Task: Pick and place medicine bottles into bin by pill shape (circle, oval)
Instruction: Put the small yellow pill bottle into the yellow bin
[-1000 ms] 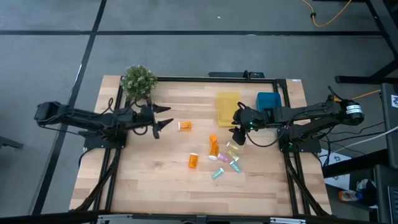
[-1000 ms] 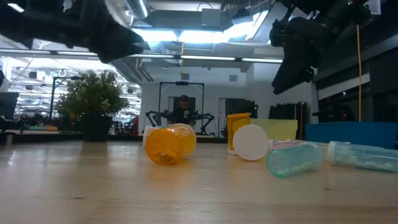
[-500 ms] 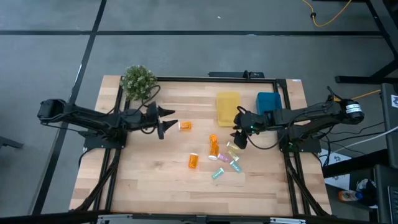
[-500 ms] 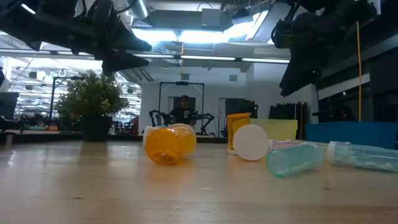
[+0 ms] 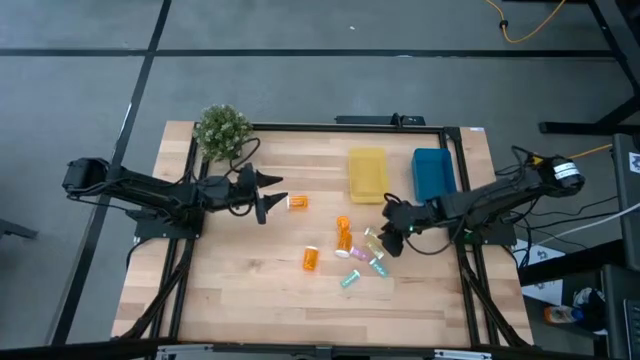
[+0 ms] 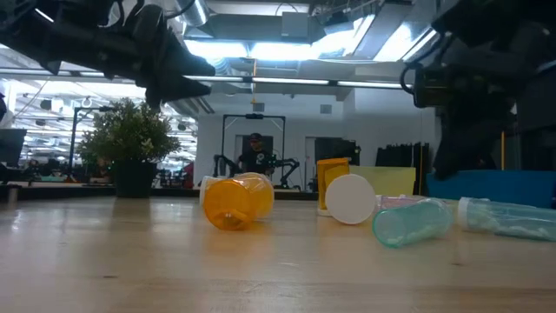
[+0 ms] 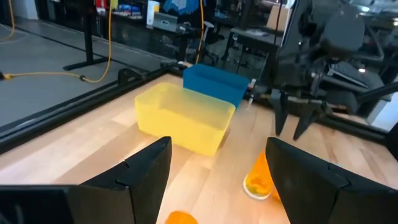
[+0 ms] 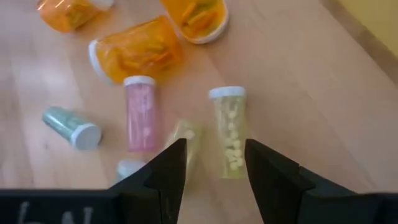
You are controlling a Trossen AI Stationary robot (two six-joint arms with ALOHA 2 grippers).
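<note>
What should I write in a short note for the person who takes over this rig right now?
Left gripper: open, empty, above the table beside the lone orange bottle.
Right gripper: open, empty, over the bottle cluster, near a pale yellowish bottle.
Bottles: all but one upright orange bottle lie on the table; a pink bottle and a teal bottle lie in the cluster.
Bins: the yellow bin and blue bin look empty.
Done: nothing sorted.
Left: every bottle, by pill shape.
</note>
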